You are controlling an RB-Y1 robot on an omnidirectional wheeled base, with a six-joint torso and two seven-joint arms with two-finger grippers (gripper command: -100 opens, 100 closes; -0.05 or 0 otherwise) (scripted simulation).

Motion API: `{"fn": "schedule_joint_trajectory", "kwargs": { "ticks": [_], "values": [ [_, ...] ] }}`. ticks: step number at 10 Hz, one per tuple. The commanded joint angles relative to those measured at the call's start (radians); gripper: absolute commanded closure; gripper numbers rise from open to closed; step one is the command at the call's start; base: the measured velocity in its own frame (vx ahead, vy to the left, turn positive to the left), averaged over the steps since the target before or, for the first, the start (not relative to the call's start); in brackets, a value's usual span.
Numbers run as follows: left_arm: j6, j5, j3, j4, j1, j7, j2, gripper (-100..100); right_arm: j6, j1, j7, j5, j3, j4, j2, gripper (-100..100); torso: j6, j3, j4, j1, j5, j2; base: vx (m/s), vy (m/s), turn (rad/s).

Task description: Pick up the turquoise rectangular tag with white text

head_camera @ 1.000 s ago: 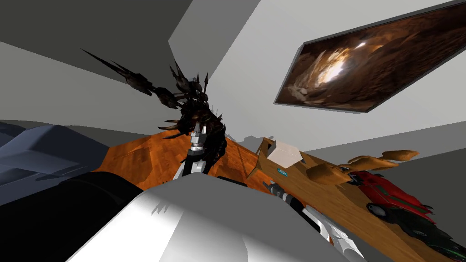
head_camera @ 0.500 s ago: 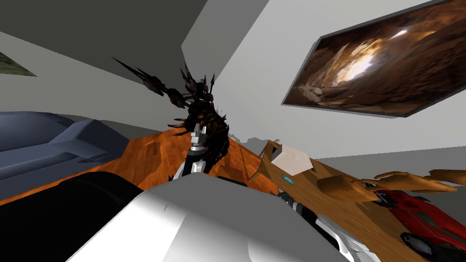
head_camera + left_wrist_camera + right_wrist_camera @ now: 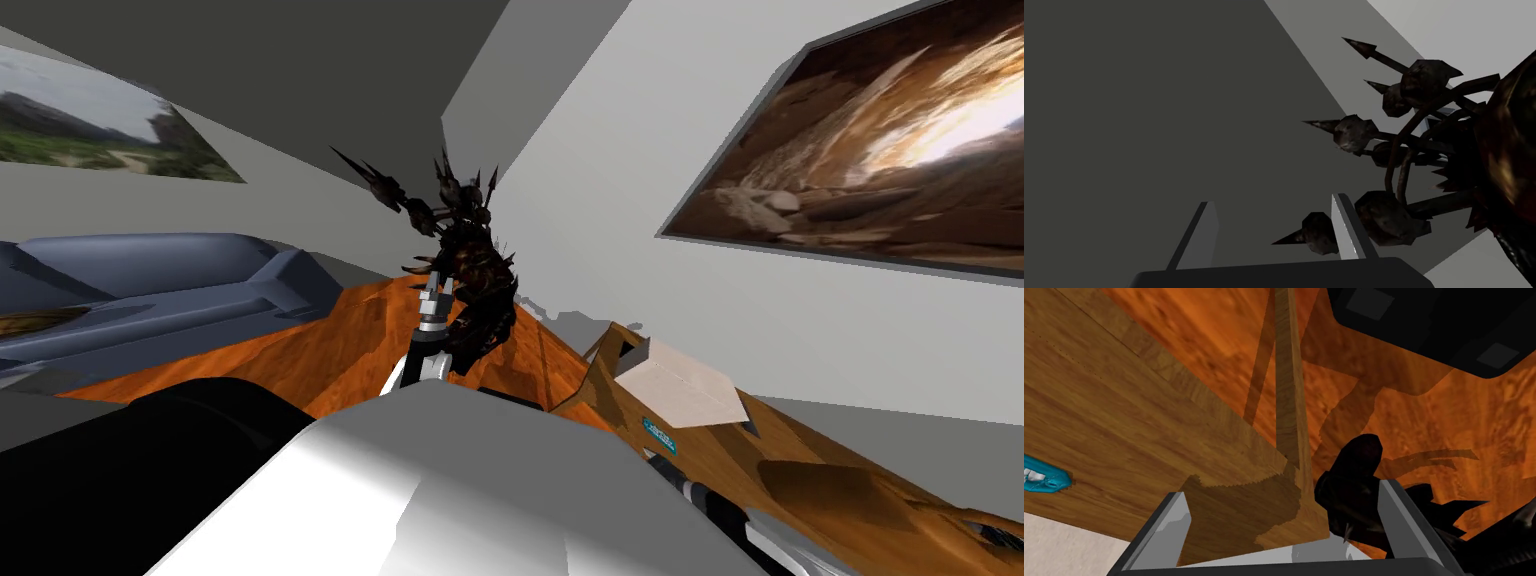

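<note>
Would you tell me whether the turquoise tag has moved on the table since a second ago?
No. The turquoise tag lies beside the white box on the wooden table as before; the whole view shifted, so I moved.

We see a table [image 3: 1124, 423] of tan wood with fine, matt grain, over a floor [image 3: 1224, 333] of orange wood, glossier and mottled. The turquoise tag [image 3: 1041, 477] looks smooth, like plastic. The spiked dark ornament [image 3: 1369, 132] has a rough, rusted-metal look. Our right gripper [image 3: 1284, 489] has 2 smooth grey fingers [image 3: 1396, 518] with a faint sheen.
</note>
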Motion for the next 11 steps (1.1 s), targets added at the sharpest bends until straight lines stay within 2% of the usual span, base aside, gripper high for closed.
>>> {"fn": "schedule_joint_trajectory", "kwargs": {
  "ticks": [1, 3, 7, 11],
  "values": [
    [0.000, 0.000, 0.000, 0.000, 0.000, 0.000, 0.000, 0, 0.013, 0.000, 0.007, 0.033, 0.046, 0.050, -0.012, -100, 0.000, 0.000, 0.000, 0.000, 0.000, 0.000, 0.067, -0.083, 0.413],
    [0.000, 0.000, 0.000, 0.000, 0.000, 0.000, 0.000, 0, 0.013, 0.000, 0.007, 0.033, 0.046, 0.053, -0.012, -100, 0.002, 0.000, 0.000, -0.001, -0.001, 0.000, 0.034, -0.058, 0.031],
    [0.000, 0.000, 0.000, 0.000, 0.000, 0.000, 0.000, 0, 0.008, 0.016, 0.005, 0.101, 0.137, 0.158, -0.036, -100, 0.001, -0.001, 0.000, -0.001, -0.001, -0.001, 0.050, -0.072, 0.333],
    [0.000, 0.000, 0.000, 0.000, 0.000, 0.000, 0.000, 0, 0.000, 0.040, -0.010, 0.157, 0.208, 0.226, -0.028, -100, 0.001, -0.001, 0.000, -0.002, -0.001, -0.002, 0.062, -0.116, 0.277]
  ]
}}
